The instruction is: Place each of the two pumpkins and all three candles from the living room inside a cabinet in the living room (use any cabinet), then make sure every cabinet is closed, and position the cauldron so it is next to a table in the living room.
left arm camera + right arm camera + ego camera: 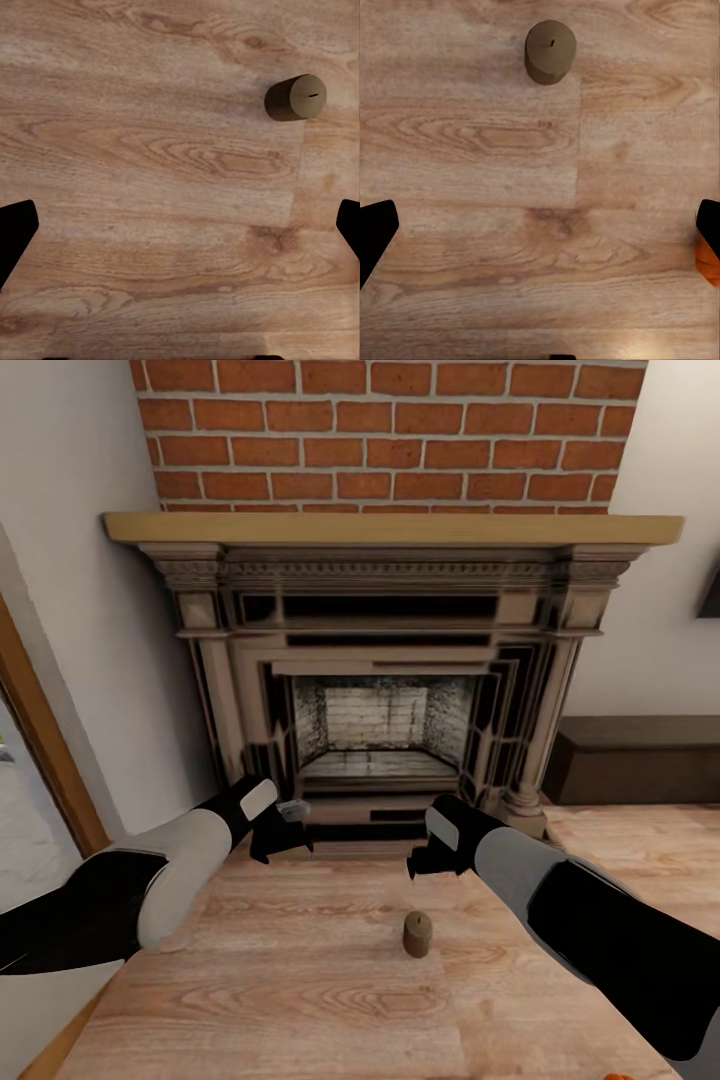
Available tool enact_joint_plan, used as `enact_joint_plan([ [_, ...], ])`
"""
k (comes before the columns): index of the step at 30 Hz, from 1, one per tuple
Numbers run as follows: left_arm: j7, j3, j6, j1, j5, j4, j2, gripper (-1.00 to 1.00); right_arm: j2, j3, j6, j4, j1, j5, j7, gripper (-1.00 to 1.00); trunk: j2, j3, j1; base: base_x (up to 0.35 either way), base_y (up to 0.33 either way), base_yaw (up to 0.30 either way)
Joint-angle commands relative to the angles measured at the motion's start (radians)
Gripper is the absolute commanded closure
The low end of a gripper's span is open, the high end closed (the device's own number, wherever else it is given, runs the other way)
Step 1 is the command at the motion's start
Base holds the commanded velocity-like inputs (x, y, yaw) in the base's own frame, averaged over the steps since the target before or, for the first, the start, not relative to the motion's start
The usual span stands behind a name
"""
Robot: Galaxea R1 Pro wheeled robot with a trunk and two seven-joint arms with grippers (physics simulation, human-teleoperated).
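looking down from the head camera, i have both arms stretched out over the wood plank floor (300, 1000) in front of the stone fireplace (390, 690), with the brick chimney (390, 430) above its mantel. one candle (417, 934) stands upright on the bare planks, away from any edge, nearer my right gripper (432, 857) than my left gripper (283, 838), and touching neither. in the left wrist view the candle (295, 97) shows from above with its wick slot visible, and the dark fingertips (15, 232) sit far out at both sides of the frame, so that pincer is spread wide with nothing between. the right wrist view gives the same candle (550, 51) from above, and again dark fingertips (376, 232) at opposite sides, spread wide and holding nothing. a sliver of bright orange, a pumpkin (706, 259), peeks in beside one right fingertip, mostly cut off by the frame; in the head view a scrap of orange (622, 1076) at the bottom edge is too small for me to make out. the dark cabinet (640, 760) sits low against the wall right of the fireplace, cut off at the frame edge, and i cannot tell from here whether its fronts are closed.
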Motion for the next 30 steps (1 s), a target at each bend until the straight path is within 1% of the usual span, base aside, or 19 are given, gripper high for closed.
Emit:
enact_joint_plan([
  [1, 0.005, -0.008, 0.004, 0.000, 0.011, -0.001, 0.000, -1.00, -0.001, 0.004, -0.010, -0.001, -0.001, -0.011, -0.008, -1.00, 0.000, -0.001, 0.000, 0.121, 0.126, 0.000],
  [3, 0.005, -0.008, 0.004, 0.000, 0.011, -0.001, 0.001, -1.00, -0.001, 0.004, -0.051, 0.000, -0.001, -0.011, -0.008, -1.00, 0.000, -0.001, 0.000, 0.064, 0.143, 0.000],
  [6, 0.005, -0.008, 0.004, 0.000, 0.011, 0.000, 0.003, -1.00, -0.002, 0.004, -0.079, 0.000, -0.001, -0.011, -0.008, -1.00, 0.000, -0.001, 0.000, 0.027, 0.069, 0.000],
  [11, 0.005, -0.008, 0.002, 0.000, 0.011, 0.000, 0.004, -1.00, -0.003, 0.004, -0.091, 0.000, -0.001, -0.011, -0.008, -1.00, 0.000, -0.001, 0.000, 0.006, 0.015, 0.000],
  [15, 0.005, -0.008, -0.016, 0.000, 0.011, 0.000, 0.003, -1.00, -0.003, 0.004, -0.093, 0.000, -0.001, -0.011, -0.008, -1.00, 0.000, -0.001, 0.000, 0.059, 0.004, 0.000],
  [21, 0.004, -0.008, -0.031, 0.000, 0.011, 0.002, 0.001, -1.00, -0.005, 0.004, -0.095, 0.002, -0.001, -0.011, -0.008, -1.00, 0.000, -0.001, 0.000, 0.249, 0.001, 0.000],
  [30, 0.001, -0.009, -0.036, 0.000, 0.010, 0.025, 0.000, -1.00, -0.006, 0.004, -0.097, 0.003, -0.001, -0.011, -0.008, -1.00, 0.000, -0.001, 0.000, 0.293, 0.000, 0.000],
])
